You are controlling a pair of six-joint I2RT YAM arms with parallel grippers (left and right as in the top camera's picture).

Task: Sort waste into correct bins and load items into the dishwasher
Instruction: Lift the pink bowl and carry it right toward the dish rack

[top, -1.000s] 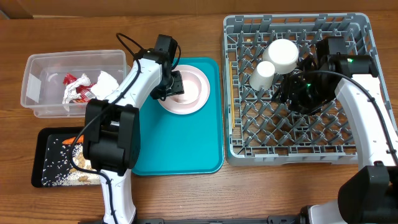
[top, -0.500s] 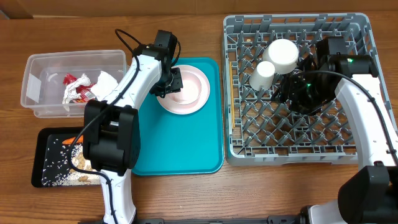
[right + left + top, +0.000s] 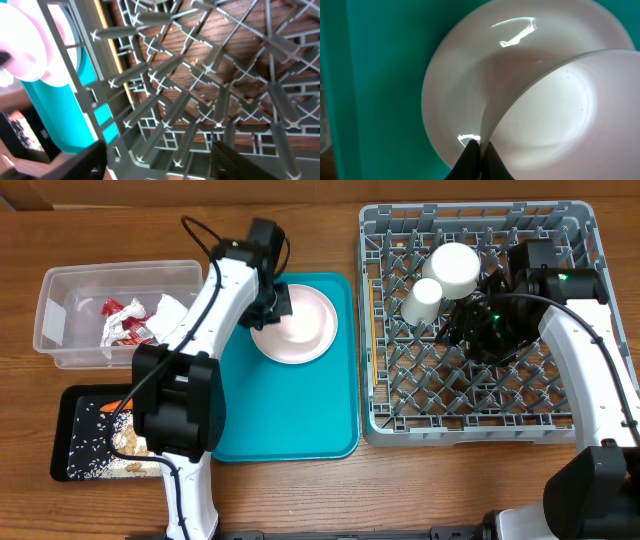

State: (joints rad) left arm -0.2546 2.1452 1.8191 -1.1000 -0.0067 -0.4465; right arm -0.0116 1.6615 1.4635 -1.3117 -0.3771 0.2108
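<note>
Wooden worktop (image 3: 300, 220) carries everything in front of you. A teal tray (image 3: 290, 410) lies at its middle, with the wide white plate (image 3: 455, 75) on the tray's far part. Your left end effector (image 3: 480, 147) is pinched tight on the rim of a small white bowl (image 3: 555, 115). The bowl sits tilted over the plate, and you cannot tell whether they touch.

Your right end effector (image 3: 160, 157) hangs over the grey dish rack (image 3: 470, 430) with its fingers spread wide, gripping nothing. An upturned bowl (image 3: 455, 267) and a small cup (image 3: 422, 300) stand in the rack's far part.

On your left, the clear tub (image 3: 60, 355) holds a red wrapper (image 3: 122, 315) and white napkins (image 3: 172, 310). The black tray (image 3: 62, 450) just below it holds pale crumbs (image 3: 95, 445) and a carrot (image 3: 112, 406).
</note>
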